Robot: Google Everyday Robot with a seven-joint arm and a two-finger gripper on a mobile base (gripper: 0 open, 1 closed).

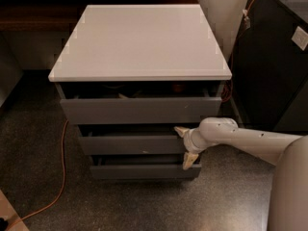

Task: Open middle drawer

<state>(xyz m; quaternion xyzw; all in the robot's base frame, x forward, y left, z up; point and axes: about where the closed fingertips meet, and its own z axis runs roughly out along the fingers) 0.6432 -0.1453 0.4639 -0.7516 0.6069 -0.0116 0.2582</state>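
The middle drawer (pixel 130 145) is the grey, flat, handleless front between the taller top drawer (pixel 139 110) and the lower bottom drawer (pixel 139 171). It has a tiny pale speck at its lower edge and stands out a little from the cabinet. My gripper (pixel 185 146) is at the right end of this front, reaching in from the right. It is open: one fingertip (pixel 181 130) lies over the front's top edge and the other (pixel 188 161) hangs below its lower edge, so the fingers straddle the front.
The cabinet has a white top (pixel 142 40). The top drawer is ajar with dark items inside. An orange cable (pixel 61 177) runs over the speckled floor at the left. A black unit (pixel 274 66) stands close on the right, behind my white arm (pixel 250 141).
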